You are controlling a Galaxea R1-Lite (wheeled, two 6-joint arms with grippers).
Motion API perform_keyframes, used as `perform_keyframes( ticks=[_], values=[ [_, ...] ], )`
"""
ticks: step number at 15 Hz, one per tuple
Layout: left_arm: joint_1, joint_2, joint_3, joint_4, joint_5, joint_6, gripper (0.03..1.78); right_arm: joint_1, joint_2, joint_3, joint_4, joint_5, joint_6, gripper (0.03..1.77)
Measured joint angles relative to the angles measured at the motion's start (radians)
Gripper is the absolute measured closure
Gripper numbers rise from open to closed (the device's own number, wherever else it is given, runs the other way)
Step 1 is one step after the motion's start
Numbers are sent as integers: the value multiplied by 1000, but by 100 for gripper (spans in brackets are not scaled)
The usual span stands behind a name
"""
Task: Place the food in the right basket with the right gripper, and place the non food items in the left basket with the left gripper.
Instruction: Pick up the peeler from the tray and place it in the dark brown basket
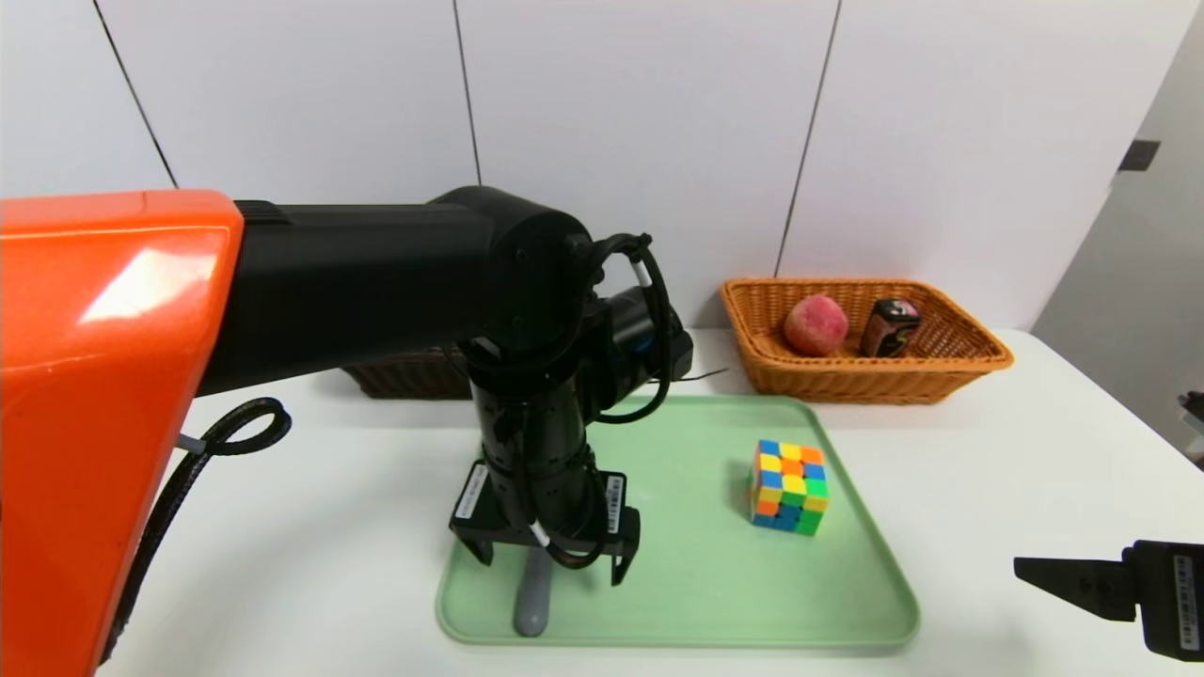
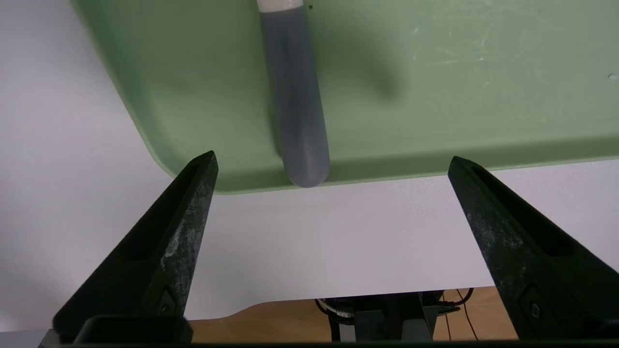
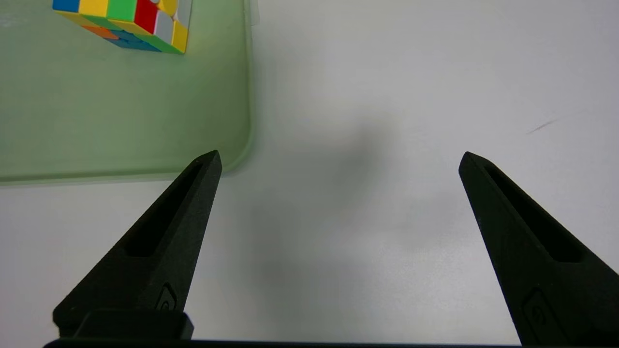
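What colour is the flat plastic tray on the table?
Pale green tray, clearest in the head view.

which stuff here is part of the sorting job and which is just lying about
Job: peeler, puzzle cube, peach, small black box, orange-tan basket, dark brown basket, left pincer, right pincer.
Lying about: green tray, white table.

Bright, even overhead light is flooding the white table (image 1: 941,470); glare is streaking the orange arm cover (image 1: 113,310); soft shadows are pooling beside the peeler handle (image 2: 295,96); the puzzle cube (image 3: 130,24) is blurring slightly.
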Motion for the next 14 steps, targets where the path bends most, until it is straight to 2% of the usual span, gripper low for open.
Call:
perform_keyframes(
  ticks=[3,7,14],
  values=[
    [3,17,1,1,-14,-2,12,0,5,24,-53,0,-3,10],
    [8,26,7,1,-71,-5,12,0,6,45,-67,-1,-2,10],
    [26,51,37,-2,-45,-4,12,0,6,59,-68,-1,-4,9]
  ],
)
